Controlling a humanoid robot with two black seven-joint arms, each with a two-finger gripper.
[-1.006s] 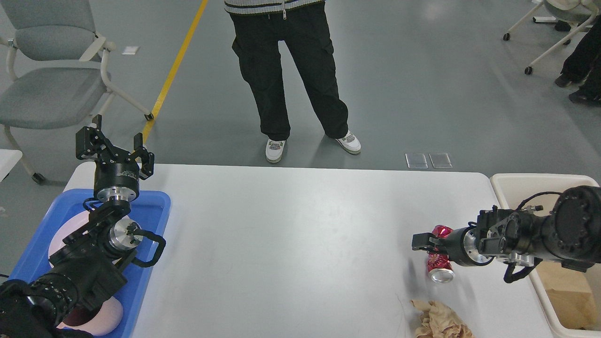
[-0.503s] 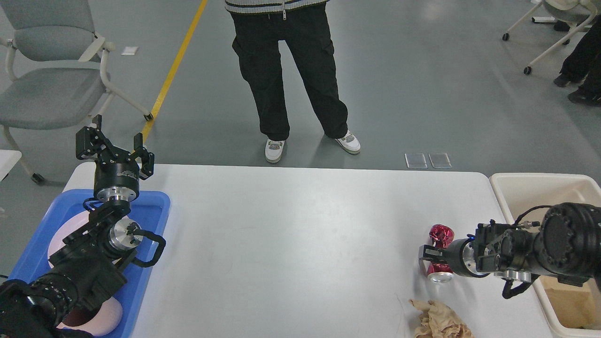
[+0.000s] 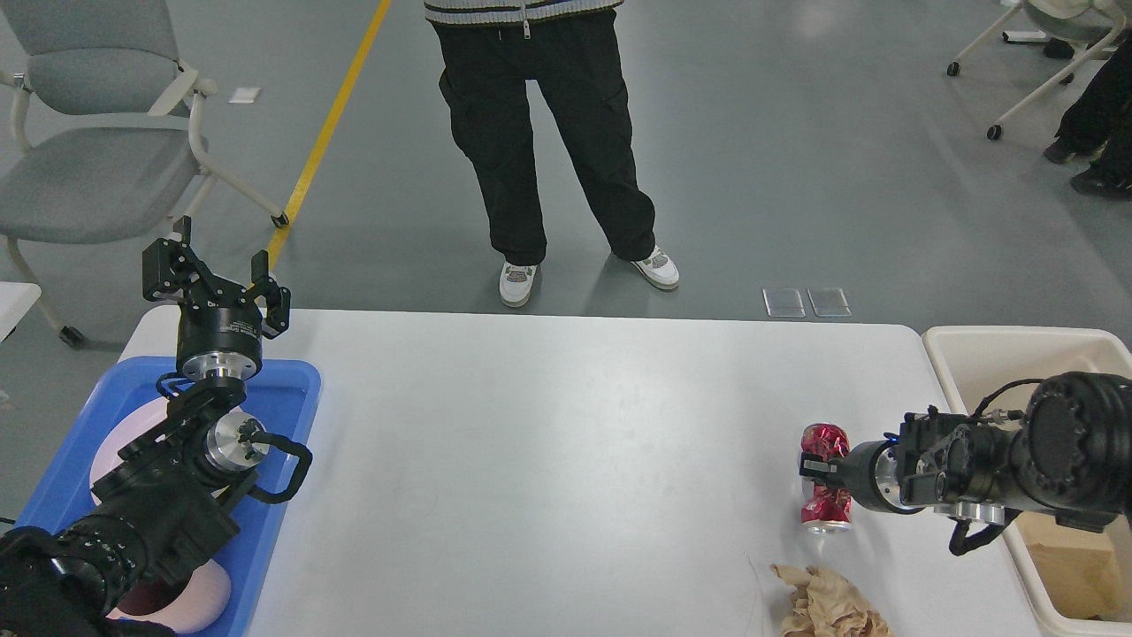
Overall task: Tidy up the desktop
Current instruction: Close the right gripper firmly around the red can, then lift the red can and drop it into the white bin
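Head view: crumpled paper (image 3: 827, 606) lies at the table (image 3: 548, 442) near edge. Just beyond it, the right hand (image 3: 818, 469) reaches steeply down, fingers at the crushed red can (image 3: 824, 478); whether they have closed on it is unclear. Far left of the can, the left hand (image 3: 217, 283) points forward, fingers spread, empty.

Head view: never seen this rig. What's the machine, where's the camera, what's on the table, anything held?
The camera sits in a humanoid robot's head, looking forward and down at a white desktop. Its two black arms enter from the sides. The left gripper is raised above a blue tray holding pink dishes, fingers apart and empty. The right gripper is at a crushed red can lying on the desktop; whether it has closed on it is unclear. Crumpled brown paper lies near the front edge. A cream bin stands at the right. A person stands behind the table.
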